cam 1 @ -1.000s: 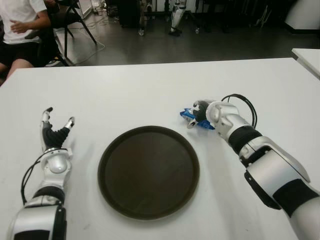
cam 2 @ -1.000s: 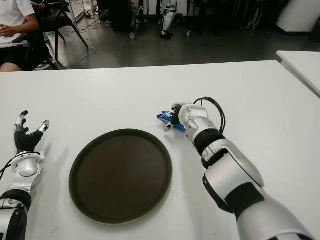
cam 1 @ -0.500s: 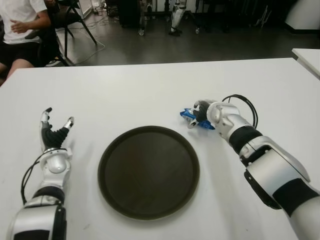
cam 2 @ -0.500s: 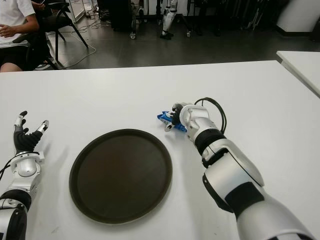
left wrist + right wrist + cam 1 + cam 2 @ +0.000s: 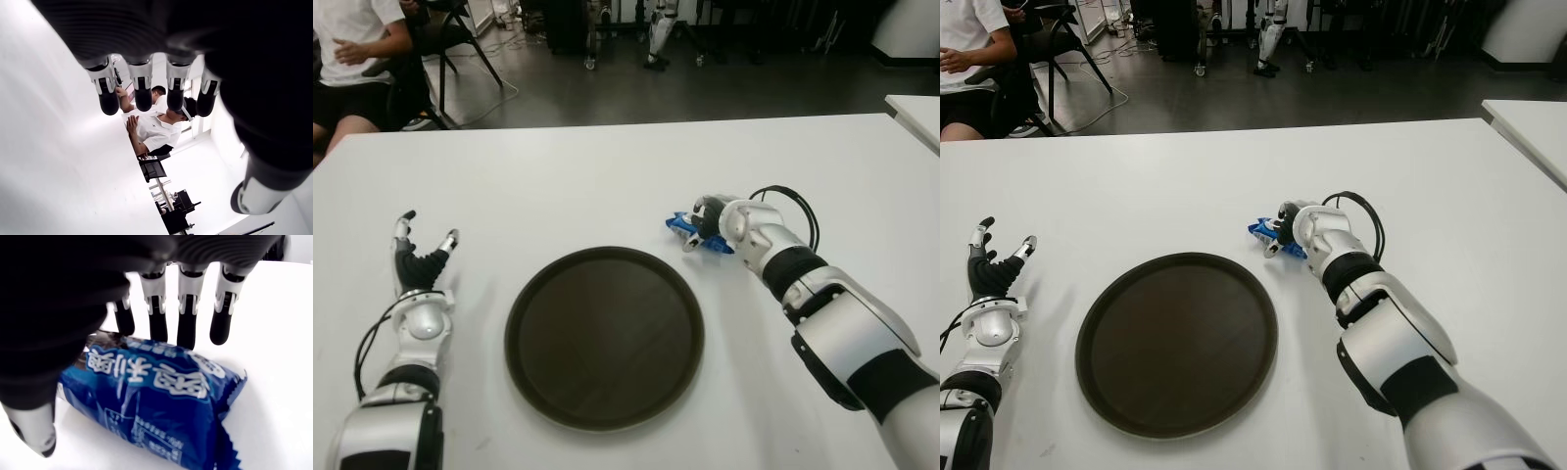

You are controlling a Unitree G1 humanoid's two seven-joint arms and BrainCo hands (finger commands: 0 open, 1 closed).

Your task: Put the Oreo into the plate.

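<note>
The robot's right hand [image 5: 710, 223] lies over a small blue foil-wrapped Oreo packet [image 5: 156, 396] on the white table [image 5: 607, 186]. Its four black-tipped fingers [image 5: 188, 320] reach past the packet's far edge and the thumb sits at the near side, so the hand loosely cages the packet; whether it truly grips cannot be told. The packet lies flat on the tabletop, just beyond the far right rim of a round dark brown plate [image 5: 605, 336], close to it but outside it.

The left hand [image 5: 419, 266] shows well to the left of the plate, fingers spread and pointing up, holding nothing.

The table surface is plain matte white and wide. Beyond its far edge the room has a dark grey floor [image 5: 705, 88] with chair legs and equipment stands. At the far left a seated person in a white shirt [image 5: 352, 39] is partly in view. The corner of a second white table [image 5: 915, 113] shows at the far right.
</note>
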